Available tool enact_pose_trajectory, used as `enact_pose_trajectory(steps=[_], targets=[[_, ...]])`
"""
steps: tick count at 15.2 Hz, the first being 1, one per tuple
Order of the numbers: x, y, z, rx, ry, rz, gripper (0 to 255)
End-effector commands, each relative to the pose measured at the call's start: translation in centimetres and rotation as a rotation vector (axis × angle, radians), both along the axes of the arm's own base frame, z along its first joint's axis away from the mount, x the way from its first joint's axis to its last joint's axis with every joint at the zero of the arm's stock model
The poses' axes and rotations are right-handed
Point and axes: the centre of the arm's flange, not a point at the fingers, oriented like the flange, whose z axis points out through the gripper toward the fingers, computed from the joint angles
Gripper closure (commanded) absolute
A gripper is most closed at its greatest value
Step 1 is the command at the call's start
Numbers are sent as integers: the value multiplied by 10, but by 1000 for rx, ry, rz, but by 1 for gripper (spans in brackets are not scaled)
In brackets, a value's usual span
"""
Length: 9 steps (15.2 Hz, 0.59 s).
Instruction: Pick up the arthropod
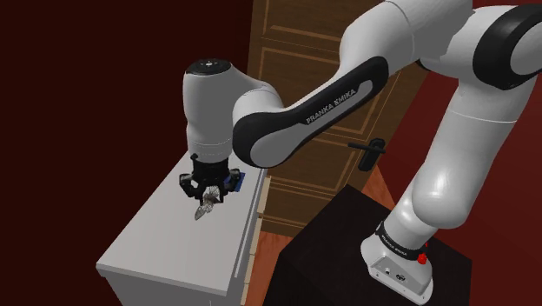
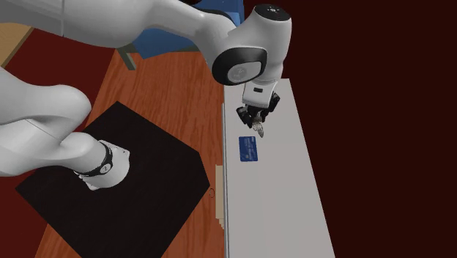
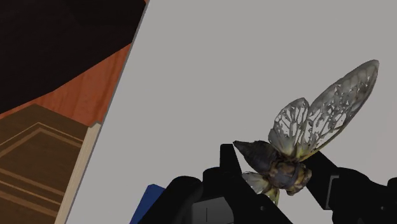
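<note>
The arthropod (image 3: 286, 162) is a dark-bodied insect with pale veined wings, clasped between my black fingers (image 3: 230, 167). My gripper (image 3: 273, 175) is shut on it and holds it above the grey tabletop (image 3: 254, 63). In the shoulder view the insect (image 1: 206, 209) hangs under the gripper (image 1: 208, 202), just off the surface. In the second exterior view the gripper (image 2: 259, 128) carries the insect (image 2: 260, 132) over the table near its far end.
A blue card (image 2: 250, 149) lies flat on the grey table (image 2: 278, 198) close to the gripper, near the edge facing the stand. A brown door (image 1: 304, 69) with a black handle (image 1: 369, 149) stands behind. The black stand (image 1: 347, 252) sits on a wooden floor.
</note>
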Motion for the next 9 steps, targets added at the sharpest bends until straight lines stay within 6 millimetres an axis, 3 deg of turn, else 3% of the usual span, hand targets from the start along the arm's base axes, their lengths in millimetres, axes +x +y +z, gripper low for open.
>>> enact_pose_trajectory(steps=[1,5,9], targets=[[1,-3,-2,-8,8,-3,255],[-2,-2,-6,-9,8,-3,255],[-2,-2,15,-9,8,-3,255]])
